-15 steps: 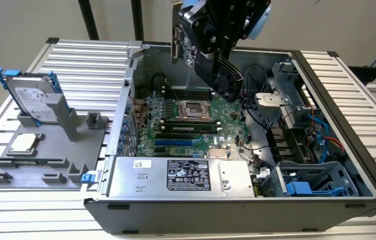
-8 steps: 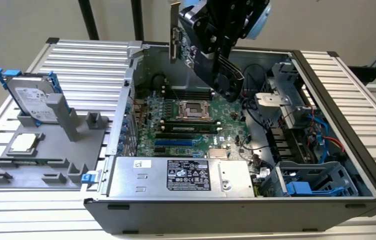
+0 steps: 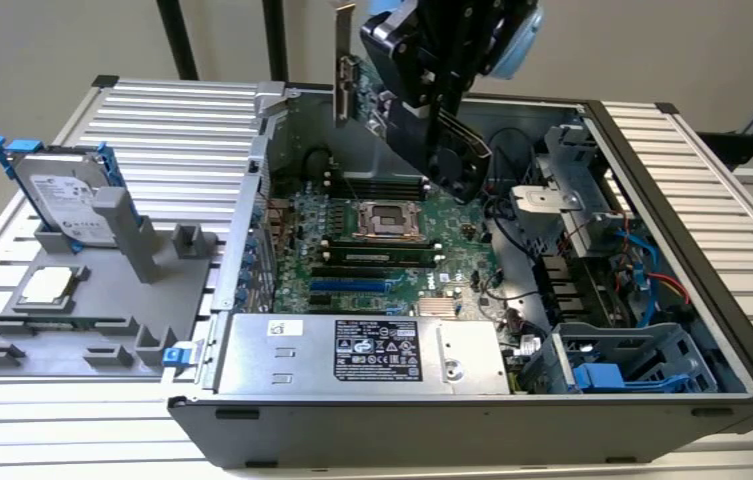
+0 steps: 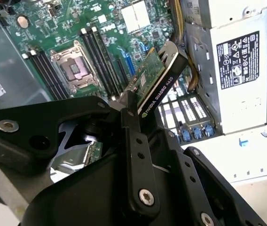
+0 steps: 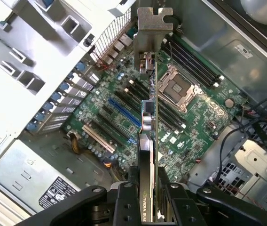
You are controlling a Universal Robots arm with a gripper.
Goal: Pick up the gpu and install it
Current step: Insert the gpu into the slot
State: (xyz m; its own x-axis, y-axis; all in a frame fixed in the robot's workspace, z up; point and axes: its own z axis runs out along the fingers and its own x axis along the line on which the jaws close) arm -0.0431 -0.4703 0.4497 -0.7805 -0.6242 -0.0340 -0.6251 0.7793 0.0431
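The tool point(image 3: 446, 70) is at the top middle of the exterior view. It is shut tight on the gpu point(image 3: 443, 140) and holds it up in the air over the open computer case point(image 3: 483, 430). In the first wrist view, the two black fingers point(image 5: 124, 202) sit one on each side of the thin card point(image 5: 148, 117) and pinch it between them.

The gpu is not touching the green board point(image 3: 396, 255) on the floor of the case. It hangs well above it.

In the exterior view the card is on a slant. Its silver end bracket point(image 3: 344, 60) is high up, just left of the tool. Its other end points down toward the middle of the frame.

The long blue slot point(image 3: 349, 285) is on the green board, lower in the frame and a bit to the left of the card's low end. It lies almost flat across the picture, while the card slopes.

In the first wrist view the card is seen edge-on, with the bracket point(image 5: 154, 26) at its far end. The blue slot point(image 5: 124, 113) runs at an angle to that edge. So I think the card is not lined up with the slot, and it is not in any slot yet.
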